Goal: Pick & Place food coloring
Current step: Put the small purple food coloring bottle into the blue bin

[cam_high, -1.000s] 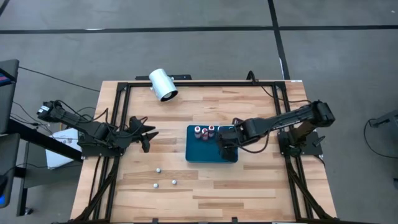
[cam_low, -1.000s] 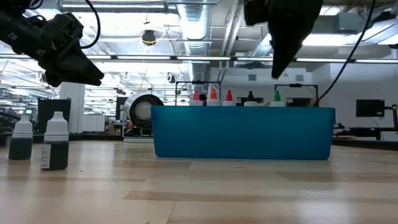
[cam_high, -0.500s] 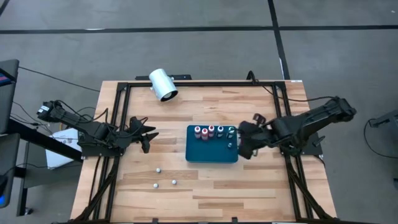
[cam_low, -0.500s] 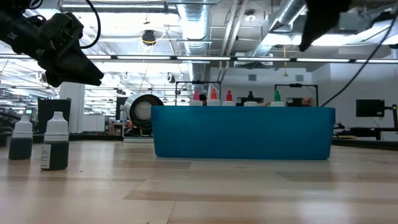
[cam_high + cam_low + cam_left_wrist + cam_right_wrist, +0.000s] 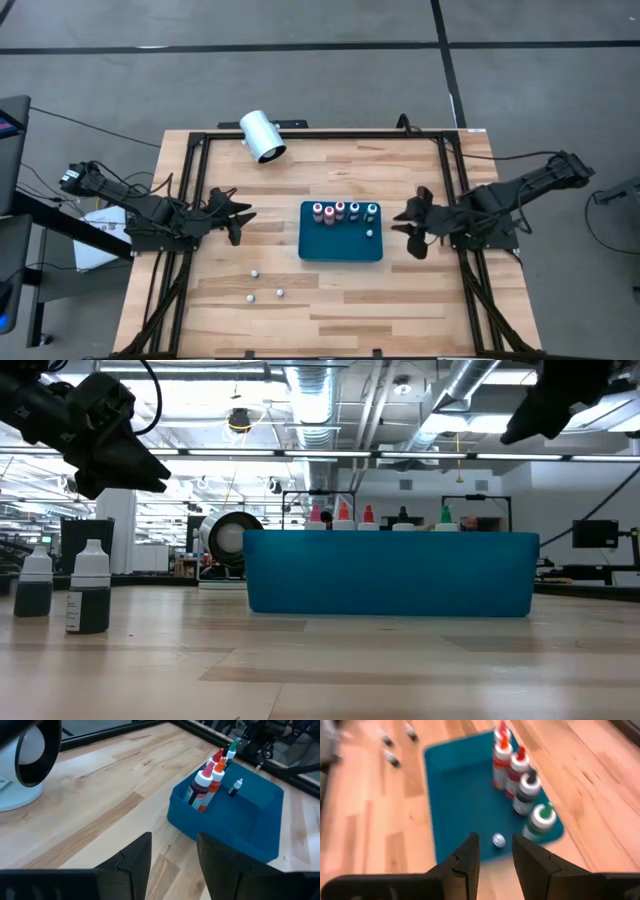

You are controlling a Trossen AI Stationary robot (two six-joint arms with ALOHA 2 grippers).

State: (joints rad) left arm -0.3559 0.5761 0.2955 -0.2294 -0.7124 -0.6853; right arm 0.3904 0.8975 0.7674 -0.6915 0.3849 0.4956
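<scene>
bottles [image 5: 343, 210] stand in a row along the far wall of the blue tray [image 5: 340, 248], with a smaller one [image 5: 369, 233] apart near its right side, so the filling looks underway. three more [image 5: 263, 290] wait on the surface nearer the left gripper [image 5: 240, 216], which hovers with jaws apart and empty. right gripper [image 5: 412, 224] hangs just right of the tray, jaws apart, nothing held. colours of the three loose bottles are too small to tell from above.
</scene>
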